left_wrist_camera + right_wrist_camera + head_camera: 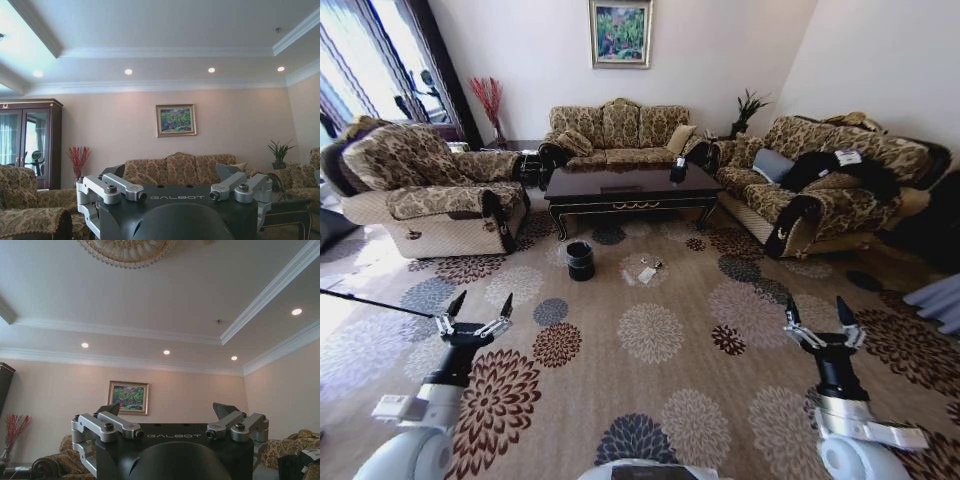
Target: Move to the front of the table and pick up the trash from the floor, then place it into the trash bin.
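Observation:
The dark glossy table [630, 187] stands ahead in the middle of the room, between the sofas. On the carpet in front of it lies the trash [648, 272], white paper scraps and small bits. The small black trash bin [580, 260] stands on the floor just left of the trash. My left gripper [478, 310] is raised at the lower left, open and empty, far short of the trash. At the lower right my right gripper [822, 315] is held up, open and empty too. Both wrist views look over the open fingers [112, 187] [107, 425] toward the far wall.
An armchair [430, 190] sits at the left, a sofa [620, 135] behind the table, another sofa [820, 185] at the right. A small dark object [678, 170] stands on the table. Open floral carpet [650, 335] lies between me and the trash.

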